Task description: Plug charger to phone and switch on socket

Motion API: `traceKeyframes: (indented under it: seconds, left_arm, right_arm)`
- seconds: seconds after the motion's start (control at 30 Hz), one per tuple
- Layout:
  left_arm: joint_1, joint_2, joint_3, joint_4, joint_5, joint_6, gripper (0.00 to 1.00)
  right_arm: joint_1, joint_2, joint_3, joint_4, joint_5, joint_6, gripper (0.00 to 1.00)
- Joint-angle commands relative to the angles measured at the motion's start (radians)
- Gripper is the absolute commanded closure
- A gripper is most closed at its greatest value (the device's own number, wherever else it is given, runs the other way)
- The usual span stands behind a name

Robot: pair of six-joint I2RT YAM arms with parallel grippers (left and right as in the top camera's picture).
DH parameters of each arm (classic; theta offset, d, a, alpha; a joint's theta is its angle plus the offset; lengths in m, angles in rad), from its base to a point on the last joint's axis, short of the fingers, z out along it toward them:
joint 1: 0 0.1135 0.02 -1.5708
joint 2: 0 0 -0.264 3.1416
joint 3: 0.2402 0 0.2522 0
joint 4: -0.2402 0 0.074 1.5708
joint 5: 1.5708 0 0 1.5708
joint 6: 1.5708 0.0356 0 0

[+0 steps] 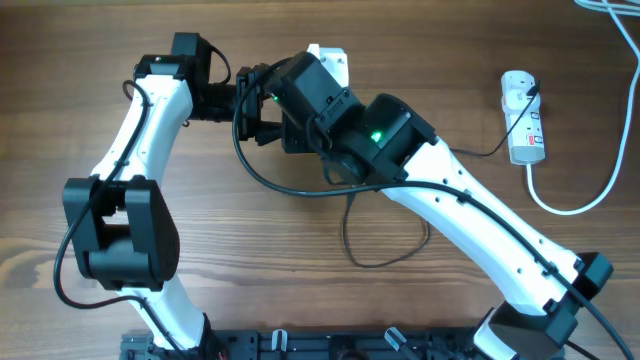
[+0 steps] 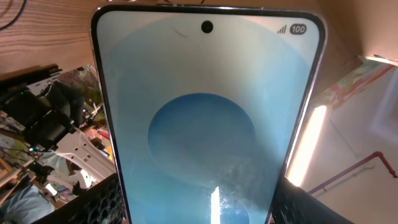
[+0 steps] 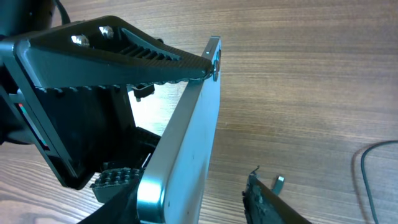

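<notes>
The phone [image 2: 205, 124] fills the left wrist view, its teal screen facing that camera. My left gripper [image 2: 199, 208] is shut on its lower sides and holds it up off the table. In the right wrist view I see the phone's silver edge [image 3: 186, 137], with the left gripper's fingers [image 3: 124, 43] clamped on it. My right gripper [image 3: 193, 199] is open around the phone's lower end. The charger's small metal connector tip [image 3: 280, 182] shows just beyond the right finger. The charger cable [image 1: 380, 262] loops on the table, and its plug [image 1: 528, 95] sits in the white socket [image 1: 525, 125]. Overhead, both grippers [image 1: 255, 108] meet at back centre.
The socket's thick white cord [image 1: 590, 200] curves along the right edge of the table. The right arm [image 1: 470, 210] crosses the middle diagonally, and the left arm [image 1: 140, 150] stands at the left. A white piece [image 1: 330, 62] shows behind the right wrist, and I cannot tell what it is.
</notes>
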Motion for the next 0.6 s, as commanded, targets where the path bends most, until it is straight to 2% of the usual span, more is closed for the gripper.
traceKeyframes:
  seconds: [0.0, 0.33, 0.57]
  left_arm:
    - [-0.001, -0.034, 0.0, 0.003, 0.034, 0.002, 0.28]
    - [-0.001, -0.034, 0.0, 0.002, 0.026, 0.002, 0.29]
    - [-0.001, -0.034, 0.0, 0.003, 0.026, -0.04, 0.29]
  right_arm:
    - [0.01, 0.011, 0.023, 0.011, -0.013, -0.001, 0.53]
    - [0.011, 0.011, 0.023, 0.061, -0.008, -0.031, 0.61]
    - [0.043, 0.011, 0.023, 0.06, 0.075, -0.056, 0.65]
